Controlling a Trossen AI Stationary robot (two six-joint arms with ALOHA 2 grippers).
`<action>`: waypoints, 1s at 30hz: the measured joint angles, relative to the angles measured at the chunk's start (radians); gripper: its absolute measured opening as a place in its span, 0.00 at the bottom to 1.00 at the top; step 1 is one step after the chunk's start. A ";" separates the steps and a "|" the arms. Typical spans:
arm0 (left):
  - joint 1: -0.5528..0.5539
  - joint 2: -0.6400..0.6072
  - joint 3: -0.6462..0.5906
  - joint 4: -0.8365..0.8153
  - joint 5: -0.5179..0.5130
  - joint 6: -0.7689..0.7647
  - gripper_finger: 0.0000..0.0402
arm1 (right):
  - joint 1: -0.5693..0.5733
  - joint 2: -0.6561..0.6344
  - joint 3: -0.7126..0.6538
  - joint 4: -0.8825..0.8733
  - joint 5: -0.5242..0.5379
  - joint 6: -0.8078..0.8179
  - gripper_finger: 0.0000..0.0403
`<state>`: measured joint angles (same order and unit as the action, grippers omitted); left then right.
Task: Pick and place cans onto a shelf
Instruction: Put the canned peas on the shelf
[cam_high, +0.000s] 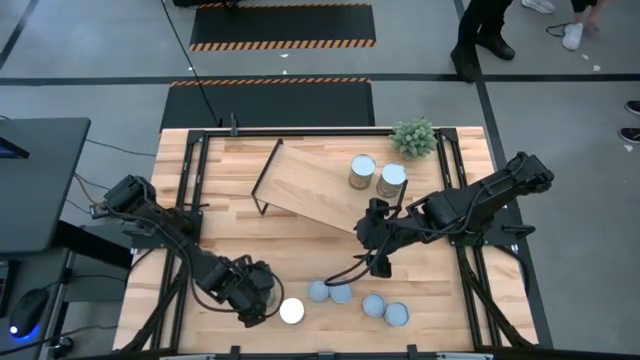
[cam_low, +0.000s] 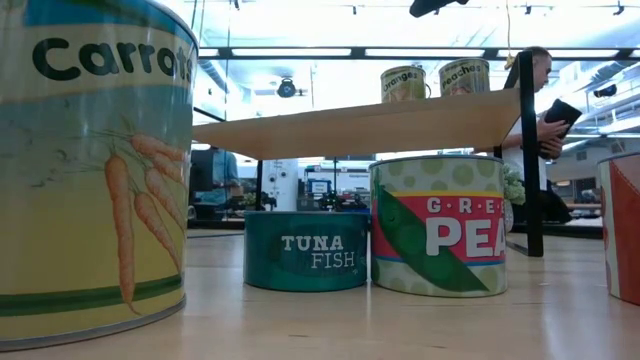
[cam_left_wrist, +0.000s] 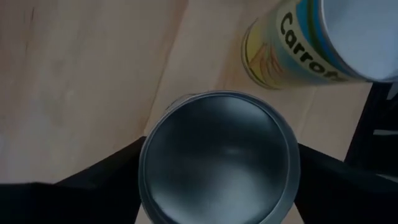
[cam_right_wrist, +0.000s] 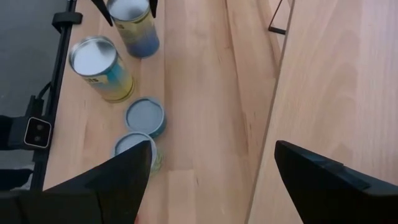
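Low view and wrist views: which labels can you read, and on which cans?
"Carrot", cut off: big can in front, also in the left wrist view.
"TUNA FISH": short teal can.
"GRE… PEA", cut off: green can.
Two cans on the shelf: too small.

Pale planked wood, smooth and matt, for the surface (cam_high: 200, 190). Lighter smooth wood on thin black metal wire legs for the shelf (cam_high: 310, 185). Dull brushed metal across the can top (cam_left_wrist: 219, 157); glossy printed labels on the cans (cam_low: 435, 225). Matt black on the hand fingers (cam_right_wrist: 329, 180).
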<state>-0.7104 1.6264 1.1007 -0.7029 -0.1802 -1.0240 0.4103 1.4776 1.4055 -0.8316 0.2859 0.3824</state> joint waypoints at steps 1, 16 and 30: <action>0.004 0.000 0.000 0.000 0.001 0.013 0.79 | 0.000 -0.001 0.000 -0.002 0.000 0.000 0.86; 0.239 -0.204 0.155 -0.147 0.256 0.407 0.79 | 0.013 -0.105 0.000 -0.053 -0.056 0.039 0.86; 0.668 -0.183 0.500 -0.333 0.282 0.872 0.80 | 0.013 -0.137 0.000 -0.105 0.007 0.081 0.86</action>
<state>-0.0422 1.4436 1.6007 -1.0359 0.1022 -0.1524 0.4236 1.3403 1.4059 -0.9367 0.2932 0.4637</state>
